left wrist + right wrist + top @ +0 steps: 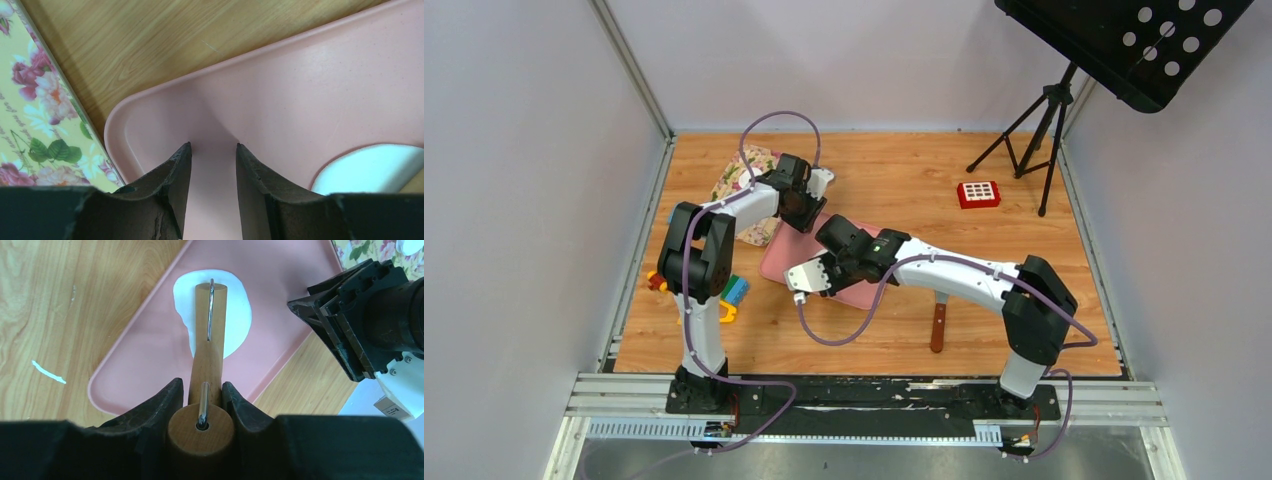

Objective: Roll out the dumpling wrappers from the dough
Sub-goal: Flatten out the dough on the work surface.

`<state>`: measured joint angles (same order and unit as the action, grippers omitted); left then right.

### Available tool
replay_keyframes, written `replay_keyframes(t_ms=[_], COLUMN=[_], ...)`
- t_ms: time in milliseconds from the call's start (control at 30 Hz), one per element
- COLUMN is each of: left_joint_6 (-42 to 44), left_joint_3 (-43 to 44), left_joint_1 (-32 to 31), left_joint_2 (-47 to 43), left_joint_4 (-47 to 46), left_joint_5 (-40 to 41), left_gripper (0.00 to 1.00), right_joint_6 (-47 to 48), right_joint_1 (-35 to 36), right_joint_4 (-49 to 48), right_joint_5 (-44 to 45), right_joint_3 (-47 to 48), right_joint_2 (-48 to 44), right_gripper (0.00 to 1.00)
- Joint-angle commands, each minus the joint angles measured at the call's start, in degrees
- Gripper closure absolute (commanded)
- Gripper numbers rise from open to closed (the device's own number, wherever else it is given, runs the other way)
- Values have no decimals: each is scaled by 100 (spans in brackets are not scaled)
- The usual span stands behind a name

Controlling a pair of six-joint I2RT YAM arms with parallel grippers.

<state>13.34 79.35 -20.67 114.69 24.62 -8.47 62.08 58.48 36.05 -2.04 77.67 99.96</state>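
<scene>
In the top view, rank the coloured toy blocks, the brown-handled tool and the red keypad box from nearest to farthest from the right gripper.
1. Coloured toy blocks, just left of the right gripper.
2. Brown-handled tool, to its right, nearer the bases.
3. Red keypad box, far right, further back.

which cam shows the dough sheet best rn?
Right wrist: the dough lies nearly whole on the pink mat, only its middle covered by the rolling pin in the right pincer. Left wrist catches just one edge. Top external shows none of it.

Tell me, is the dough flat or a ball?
Flat: the dough spreads thin and white on the pink tray under the wooden roller.
</scene>
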Motion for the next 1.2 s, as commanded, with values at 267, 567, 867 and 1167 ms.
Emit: replay_keyframes(t_ms=[267,567,867,1167], left_joint_6=[-204,-259,-275,-293], left_joint_3=[64,55,3,-36], left_joint_1=[-24,-25,-36,-43], left_joint_2=[195,191,170,141], left_joint_4=[343,323,298,273], left_joint_5=[-149,-214,-201,-171], left_gripper=[56,56,56,56], right_joint_6=[-477,-560,-494,-342], right_joint_1=[110,-64,-72,-51], right_joint_4=[1366,180,-562,-407], right_joint_5=[-318,837,1130,790], right_joint_3=[431,1598,1036,482], right_joint_2=[8,-174,544,622], right_gripper=[100,100,100,100])
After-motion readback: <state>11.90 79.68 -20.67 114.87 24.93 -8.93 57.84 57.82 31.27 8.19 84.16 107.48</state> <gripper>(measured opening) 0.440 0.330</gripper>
